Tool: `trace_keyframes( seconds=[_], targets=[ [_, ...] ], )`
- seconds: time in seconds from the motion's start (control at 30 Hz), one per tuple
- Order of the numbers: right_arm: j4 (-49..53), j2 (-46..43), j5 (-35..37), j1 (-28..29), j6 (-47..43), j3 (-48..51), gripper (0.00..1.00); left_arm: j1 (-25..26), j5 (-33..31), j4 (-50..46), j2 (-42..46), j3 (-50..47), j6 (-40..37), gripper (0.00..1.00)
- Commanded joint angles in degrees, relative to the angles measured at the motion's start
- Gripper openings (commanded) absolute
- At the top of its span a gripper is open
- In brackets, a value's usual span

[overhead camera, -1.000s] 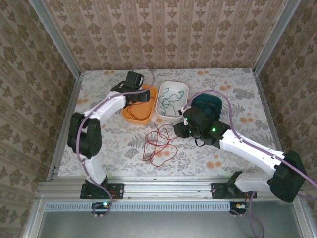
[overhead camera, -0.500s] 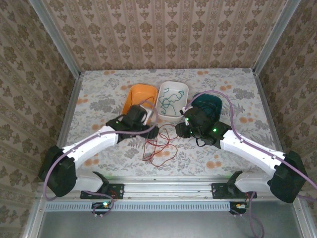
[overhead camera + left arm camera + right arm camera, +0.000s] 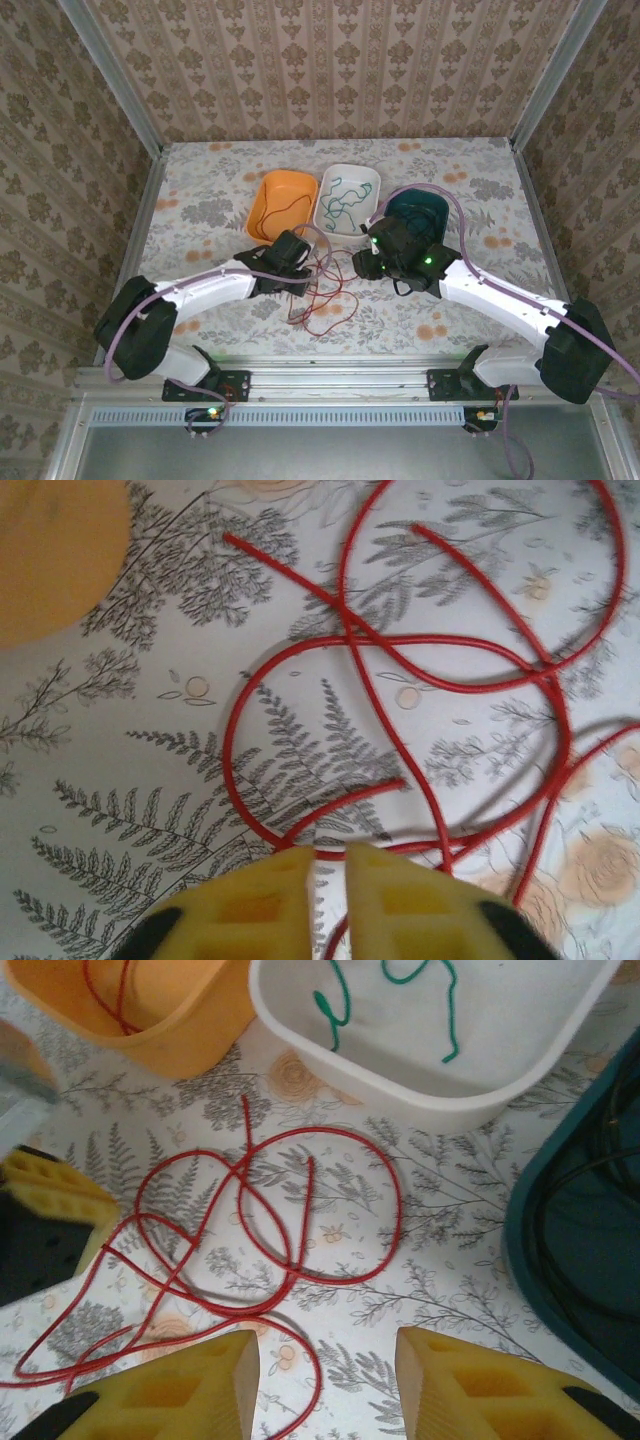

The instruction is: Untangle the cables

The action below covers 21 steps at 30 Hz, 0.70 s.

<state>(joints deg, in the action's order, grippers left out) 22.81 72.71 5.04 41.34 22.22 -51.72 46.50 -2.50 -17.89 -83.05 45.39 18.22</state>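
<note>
On the floral table [image 3: 200, 195], just in front of the white tray [image 3: 420, 1090]: a loose tangle of red cable [image 3: 300, 1210]. Lies flat, loops and crosses over itself several times, and stretches from just below the tray's near wall toward the arms' bases.

Inside the white tray, a thin green cable [image 3: 335, 1005], curled on its floor. Just beside the white tray on its left, an orange tray [image 3: 190, 1035] with a second red cable [image 3: 122, 990] inside. To the right of the white tray, a teal tray [image 3: 522, 1235] with dark cable loops [image 3: 600, 1160] in it.

Left gripper [image 3: 345, 858]: front-left of the white tray, low at the left edge of the red tangle. Yellow fingers [image 3: 260, 900] nearly closed, a narrow gap between them. A run of the red cable right at the tips; cannot tell whether pinched or merely lying beneath.

Right gripper [image 3: 325, 1365]: in front of the white tray, toward its right corner, above the right side of the tangle. Yellow fingers [image 3: 480, 1390] well apart, with nothing between them but table and a stretch of red cable lying on it. Grips nothing.
</note>
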Motion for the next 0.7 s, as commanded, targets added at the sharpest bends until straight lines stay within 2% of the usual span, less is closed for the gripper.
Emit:
trace_keyframes(
  seconds=[0.0, 0.1, 0.2, 0.4, 0.67],
  targets=[
    [-1.5, -0.6, -7.2, -0.3, -1.9, 1.2, 0.43, 2.3, -5.1, 0.1, 0.7, 4.2, -2.5, 0.00],
    [-1.3, 2.8, -12.7, 0.4, -4.5, 0.1, 0.43, 5.4, -6.9, 1.2, 4.7, 7.3, -6.5, 0.01],
    [0.1, 9.2, -17.1, 0.5, -6.6, -2.3, 0.43, 7.3, -5.0, 5.2, 9.7, 8.8, -8.7, 0.00],
    [-2.4, 16.0, -18.0, 0.4, -6.7, -2.5, 0.43, 7.3, 2.1, 9.7, 18.4, 10.8, -7.6, 0.00],
    [-4.1, 20.1, -16.2, -0.6, -4.2, 0.4, 0.42, 7.3, 1.4, 9.1, 27.1, 17.9, -12.9, 0.00]
  ],
)
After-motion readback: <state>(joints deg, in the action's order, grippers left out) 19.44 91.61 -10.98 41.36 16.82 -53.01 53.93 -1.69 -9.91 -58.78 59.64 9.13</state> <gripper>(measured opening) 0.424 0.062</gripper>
